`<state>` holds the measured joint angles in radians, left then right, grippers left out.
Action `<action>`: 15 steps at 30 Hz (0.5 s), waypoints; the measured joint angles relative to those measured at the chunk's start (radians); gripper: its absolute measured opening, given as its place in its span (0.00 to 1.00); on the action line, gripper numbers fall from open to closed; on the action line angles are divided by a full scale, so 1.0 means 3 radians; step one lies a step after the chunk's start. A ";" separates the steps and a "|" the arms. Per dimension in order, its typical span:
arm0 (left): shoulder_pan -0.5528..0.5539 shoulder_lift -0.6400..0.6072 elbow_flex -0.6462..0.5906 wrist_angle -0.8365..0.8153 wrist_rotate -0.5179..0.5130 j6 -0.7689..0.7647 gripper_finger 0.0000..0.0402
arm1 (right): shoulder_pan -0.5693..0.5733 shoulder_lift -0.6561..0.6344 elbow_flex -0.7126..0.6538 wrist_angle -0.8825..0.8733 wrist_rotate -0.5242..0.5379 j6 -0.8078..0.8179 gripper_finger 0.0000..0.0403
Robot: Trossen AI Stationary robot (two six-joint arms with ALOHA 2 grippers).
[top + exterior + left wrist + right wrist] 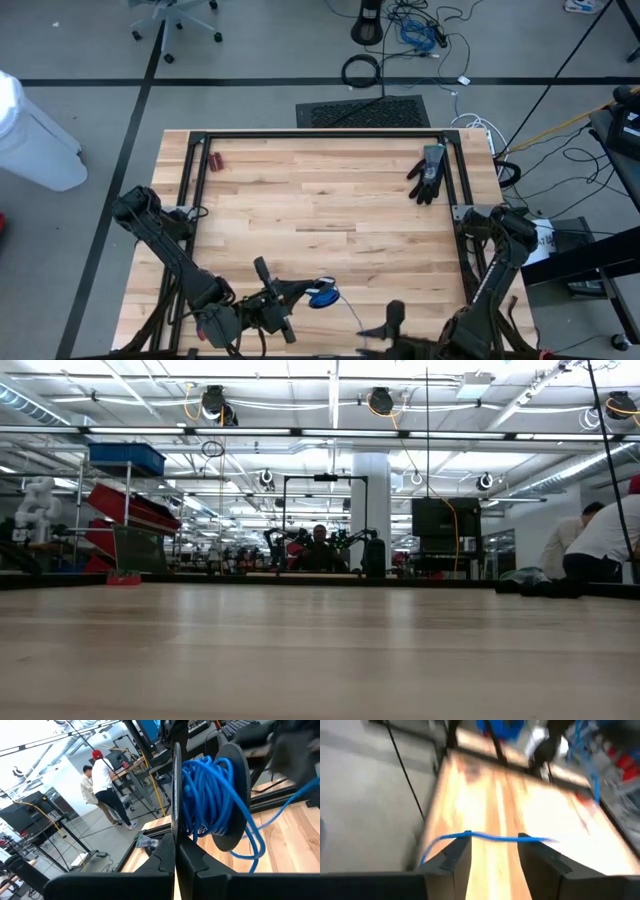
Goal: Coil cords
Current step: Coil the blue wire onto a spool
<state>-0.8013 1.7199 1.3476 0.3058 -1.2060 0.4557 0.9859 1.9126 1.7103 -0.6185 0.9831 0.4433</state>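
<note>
High view, step: the left gripper (290, 300) sits at the near edge of the table (320, 200), clenched on the rim of a dark spool, with the blue coil of the cord (322, 296) just to its right. Winding looks well along, by my judgement.
High view, loose end: a thin strand runs from the coil toward the right gripper (394, 318), which is moving fast near the same edge, a little apart from the spool.
High view, bystanders: a black glove (428, 175) and a small red tool (215, 160) lie well beyond both grippers, untouched.
Low view: only the table top (320, 660), the red tool and glove at its far side, and the room; neither gripper nor the cord shows.
Left wrist view: the fingers (165, 855) pinch the spool's disc edge-on; the cord (210, 790) is wrapped thick on the hub right above them, one loop hanging free.
Right wrist view: the right gripper (494, 851) is released, its fingers standing wide, and the strand (490, 838) crosses just past the tips, seemingly not pinched, though motion smear makes contact hard to judge.
Next move: probably re-take the strand nearer the spool and lay on another turn, keeping it taut.
Hidden: the cord's far end and any plug are not visible.
</note>
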 joint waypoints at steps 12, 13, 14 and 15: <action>0.0000 -0.0010 0.0000 0.0080 -0.0001 -0.0015 0.00 | -0.0268 -0.0032 -0.0001 -0.2298 -0.0983 0.1621 0.38; -0.0001 -0.0015 0.0000 0.0101 -0.0001 -0.0017 0.00 | -0.0268 -0.0049 -0.0001 -0.2291 -0.0961 0.1597 0.38; -0.0009 -0.0016 0.0000 0.0101 -0.0004 -0.0017 0.00 | -0.0265 -0.0075 -0.0001 -0.2264 -0.0890 0.1566 0.38; -0.0019 -0.0017 0.0000 0.0098 -0.0004 -0.0016 0.00 | -0.0251 -0.0115 -0.0001 -0.2198 -0.0791 0.1497 0.38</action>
<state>-0.8071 1.7149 1.3476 0.3351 -1.2072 0.4510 0.9106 1.8781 1.7100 -1.2779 0.7457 0.8924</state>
